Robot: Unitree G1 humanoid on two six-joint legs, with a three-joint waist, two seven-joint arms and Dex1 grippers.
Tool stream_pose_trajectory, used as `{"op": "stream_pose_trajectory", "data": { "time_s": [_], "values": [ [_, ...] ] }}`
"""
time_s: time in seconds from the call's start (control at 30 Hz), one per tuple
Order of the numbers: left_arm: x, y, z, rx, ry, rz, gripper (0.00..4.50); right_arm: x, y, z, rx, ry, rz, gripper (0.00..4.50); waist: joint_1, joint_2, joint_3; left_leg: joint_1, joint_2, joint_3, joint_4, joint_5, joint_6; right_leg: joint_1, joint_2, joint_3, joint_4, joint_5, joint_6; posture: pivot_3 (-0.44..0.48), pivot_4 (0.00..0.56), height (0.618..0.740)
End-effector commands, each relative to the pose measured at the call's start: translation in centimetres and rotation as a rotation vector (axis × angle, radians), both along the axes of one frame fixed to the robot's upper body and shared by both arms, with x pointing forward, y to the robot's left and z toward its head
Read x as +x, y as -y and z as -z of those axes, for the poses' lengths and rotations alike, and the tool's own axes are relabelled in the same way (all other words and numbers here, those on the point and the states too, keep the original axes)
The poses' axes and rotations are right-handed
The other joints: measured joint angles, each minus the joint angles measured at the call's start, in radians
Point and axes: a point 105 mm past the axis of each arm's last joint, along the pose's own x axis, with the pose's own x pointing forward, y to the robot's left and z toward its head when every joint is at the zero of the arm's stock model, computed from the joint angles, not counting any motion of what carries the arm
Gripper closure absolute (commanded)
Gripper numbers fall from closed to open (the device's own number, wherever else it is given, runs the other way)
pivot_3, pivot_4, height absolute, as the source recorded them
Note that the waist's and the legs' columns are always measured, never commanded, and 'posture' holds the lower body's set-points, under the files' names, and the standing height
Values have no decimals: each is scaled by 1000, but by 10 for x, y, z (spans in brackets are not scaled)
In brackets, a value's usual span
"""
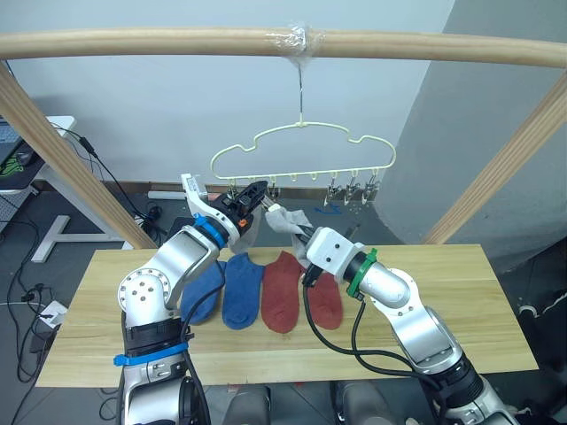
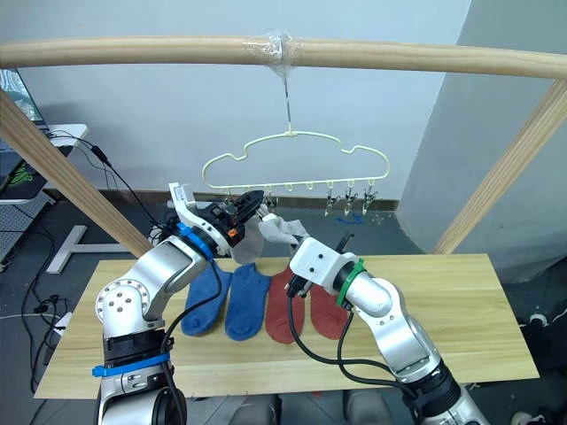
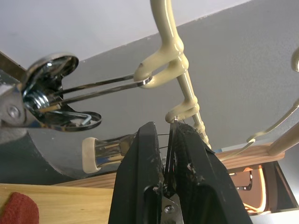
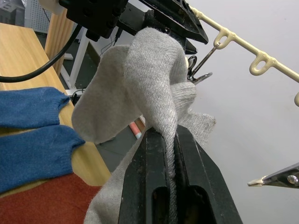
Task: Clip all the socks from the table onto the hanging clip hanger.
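Four socks in a row near the middle of the bench (image 1: 461, 301), toward its far edge: two blue socks (image 1: 226, 288) on the left, two rust-red socks (image 1: 301, 301) on the right. Above, a cream clip hanger (image 1: 301, 155) hung from a wooden pole (image 1: 177, 42), metal clips (image 1: 352, 189) dangling along its lower bar. Left gripper (image 1: 251, 199) raised to the hanger's left clips, jaws pinched shut on a metal clip (image 3: 170, 140). Right gripper (image 4: 170, 140) lifted just beside it, jaws closed tight on a light grey sock (image 4: 140, 88), bunched fabric held against the left gripper.
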Motion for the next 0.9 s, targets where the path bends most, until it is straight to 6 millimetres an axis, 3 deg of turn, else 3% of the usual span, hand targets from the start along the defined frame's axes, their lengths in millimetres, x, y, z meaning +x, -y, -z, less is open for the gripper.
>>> {"op": "stream_pose_trajectory", "data": {
  "time_s": [0.03,0.27,0.6,0.9],
  "values": [
    [-1,-2,-6,3,29,-5,4387,-2,-6,-13,-7,79,-21,4483,0,0,0,0,0,0,0,0,0,0,0,0,0,0,0,53,171,740],
    [-1,-2,-6,0,31,-10,4387,3,3,-5,-97,108,9,4483,1,0,0,0,0,0,0,0,0,0,0,0,0,0,0,55,173,740],
    [0,-3,-4,10,31,-12,4387,2,-8,-17,-154,215,-24,4483,0,0,0,0,0,0,0,0,0,0,0,0,1,0,0,55,173,740],
    [-1,-1,-4,26,40,-8,4387,6,-10,-21,-130,210,-18,4483,0,0,0,0,0,0,0,0,0,0,0,0,1,0,0,55,173,740]
  ]
}}
